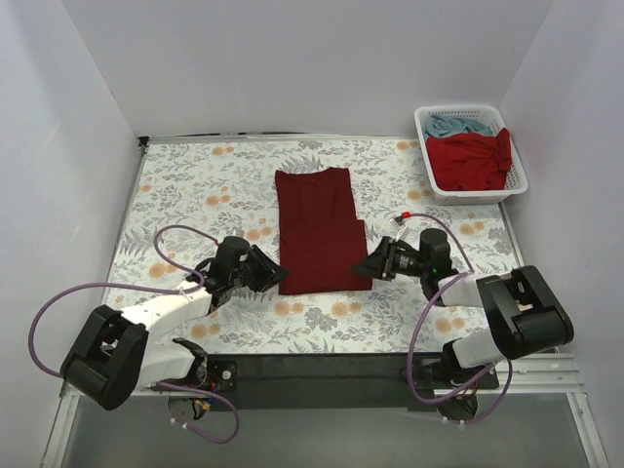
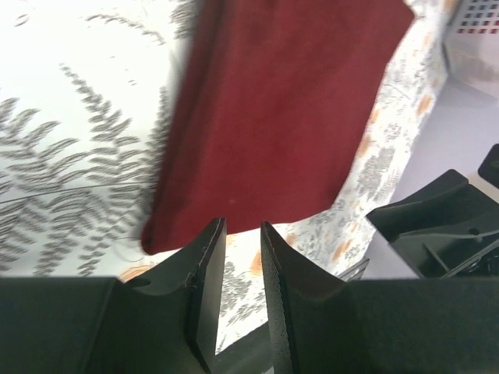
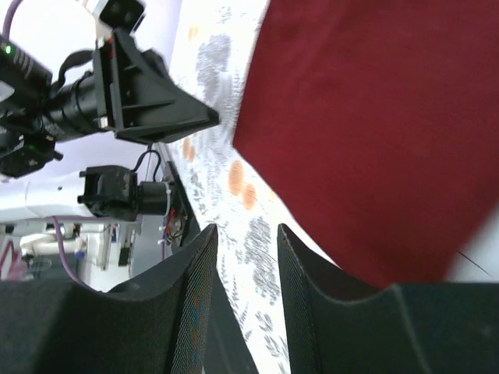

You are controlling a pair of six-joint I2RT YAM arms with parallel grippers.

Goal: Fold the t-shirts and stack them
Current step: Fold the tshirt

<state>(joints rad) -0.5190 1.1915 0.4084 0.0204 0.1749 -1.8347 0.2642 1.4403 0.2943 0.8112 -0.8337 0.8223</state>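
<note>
- 1 maroon t-shirt point(image 1: 320, 229): folded narrow, flat mid table cloth point(image 1: 185, 185)
- left gripper point(image 1: 281, 274): at its near-left corner, jaws slightly apart, empty
- right gripper point(image 1: 362, 267): near-right corner, jaws apart, empty
- red t-shirt point(image 1: 473, 161), light blue t-shirt point(image 1: 456, 125): in basket point(image 1: 519, 182)

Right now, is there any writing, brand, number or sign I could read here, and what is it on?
None can be read. The maroon t-shirt, red t-shirt, light blue t-shirt, white basket, floral table cloth, left arm and right arm carry no visible words, logos or numbers. Background clutter in the right wrist view is too small to tell.
</note>
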